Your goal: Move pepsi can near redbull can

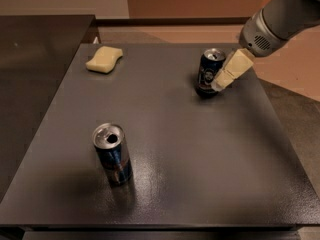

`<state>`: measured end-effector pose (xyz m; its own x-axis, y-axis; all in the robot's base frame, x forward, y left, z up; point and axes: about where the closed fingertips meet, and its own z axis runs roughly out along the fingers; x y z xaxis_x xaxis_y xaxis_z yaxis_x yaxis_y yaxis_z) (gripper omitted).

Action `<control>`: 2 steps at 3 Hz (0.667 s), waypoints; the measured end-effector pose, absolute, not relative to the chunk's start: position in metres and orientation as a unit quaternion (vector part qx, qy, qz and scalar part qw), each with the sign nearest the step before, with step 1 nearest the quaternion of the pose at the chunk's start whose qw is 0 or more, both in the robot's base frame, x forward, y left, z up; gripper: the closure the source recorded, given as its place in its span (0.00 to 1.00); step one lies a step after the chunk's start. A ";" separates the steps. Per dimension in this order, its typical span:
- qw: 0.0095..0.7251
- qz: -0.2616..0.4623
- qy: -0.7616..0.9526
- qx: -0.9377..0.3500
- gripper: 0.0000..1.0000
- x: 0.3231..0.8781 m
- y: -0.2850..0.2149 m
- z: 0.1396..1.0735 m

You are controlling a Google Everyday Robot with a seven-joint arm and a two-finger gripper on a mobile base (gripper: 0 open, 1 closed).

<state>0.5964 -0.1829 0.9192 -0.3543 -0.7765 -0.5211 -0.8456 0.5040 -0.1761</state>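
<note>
The pepsi can, dark with a round pale logo and a silver top, stands upright at the back right of the dark table. The redbull can, slim, glossy blue and silver, stands upright at the front left, far from the pepsi can. My gripper, cream-coloured at the end of a grey arm, reaches in from the upper right. It is close to the pepsi can's right side and overlaps the can's edge in the camera view.
A pale yellow sponge lies at the table's back left. A darker counter adjoins the table on the left. The table's right edge runs just beyond the pepsi can, with floor past it.
</note>
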 end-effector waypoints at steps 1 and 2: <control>0.283 0.079 0.825 -0.484 0.00 0.614 -0.176 0.912; 0.270 0.091 0.829 -0.481 0.18 0.621 -0.169 0.905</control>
